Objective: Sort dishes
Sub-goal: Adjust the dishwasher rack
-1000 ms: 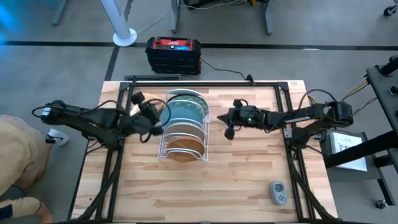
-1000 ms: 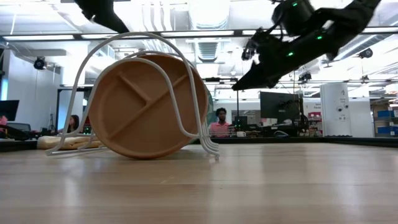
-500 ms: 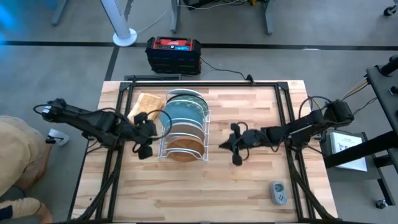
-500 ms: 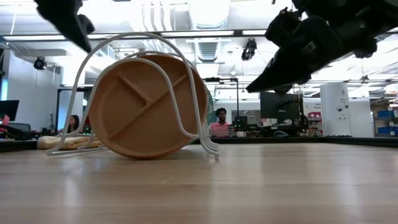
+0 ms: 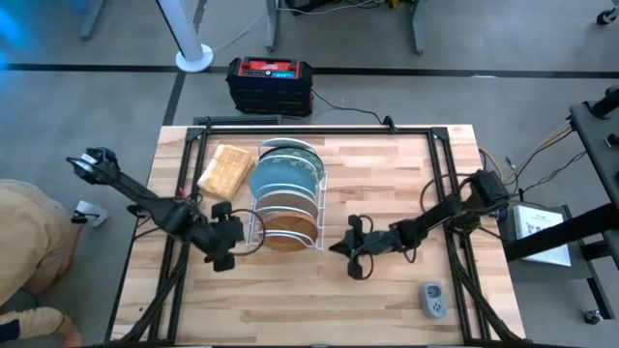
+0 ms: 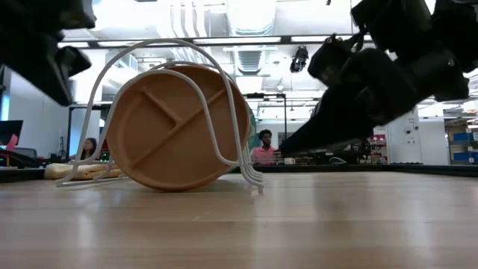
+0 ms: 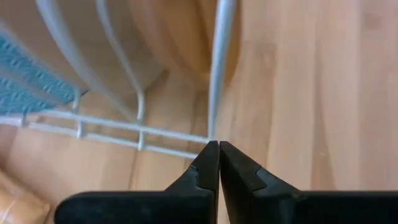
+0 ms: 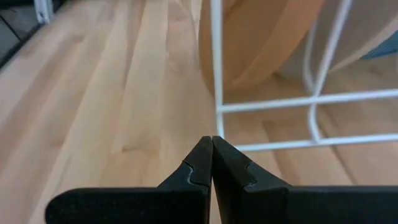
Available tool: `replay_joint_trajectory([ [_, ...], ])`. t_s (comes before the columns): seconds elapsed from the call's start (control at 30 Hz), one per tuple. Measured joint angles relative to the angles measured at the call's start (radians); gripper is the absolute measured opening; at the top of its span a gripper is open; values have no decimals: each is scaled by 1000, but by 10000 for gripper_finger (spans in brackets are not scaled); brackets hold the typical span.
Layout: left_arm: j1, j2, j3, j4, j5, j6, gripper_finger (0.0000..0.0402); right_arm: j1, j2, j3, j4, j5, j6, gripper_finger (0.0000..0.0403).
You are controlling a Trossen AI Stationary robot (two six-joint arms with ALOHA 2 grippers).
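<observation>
A white wire rack (image 5: 286, 205) stands mid-table with the dishes on edge in it. The brown wooden divided plate (image 6: 175, 127) is at its near end (image 5: 287, 230), and a teal plate (image 5: 286, 176) and paler ones are behind it. My left gripper (image 5: 242, 242) is shut, and its tips (image 7: 219, 147) are above the rack's near left corner. My right gripper (image 5: 337, 248) is also shut and empty. It points at the rack's near right corner from a little way off (image 8: 211, 140) and hangs low over the table (image 6: 293, 146). My left gripper's shut fingertips hover well above the wire joint of the rack's near left corner (image 7: 210, 135), coming slanting down from the table's left.
A tan waffle-textured block (image 5: 224, 169) lies on the table left of the rack's far end. A small grey device (image 5: 432, 300) lies near the table's near right corner. Bare wood (image 5: 319, 304) spreads across the near half of the table.
Both grippers have moved toward the table's near edge and sunk. My left gripper went along the rack's left side to its near left corner and tipped downward. My right gripper swung from beside the rack's right side toward its near right corner. The rack and plates kept still.
</observation>
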Motion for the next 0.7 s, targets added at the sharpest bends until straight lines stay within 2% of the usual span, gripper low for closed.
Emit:
replay_joint_trajectory([
  [0.17, -81, 0, -62, -6, -99, -139, 0, 20, 88, 49, 29, 35, 23, 0],
  [0.3, -97, 14, -102, 1, -160, -225, 0, 22, 130, 68, 51, 62, 44, 0],
  [0.5, -97, 57, -156, 67, -222, -234, 0, 36, 178, 106, 58, 95, 48, 0],
  [0.7, -97, 85, -199, 117, -242, -234, 0, 47, 206, 131, 58, 123, 50, 0],
])
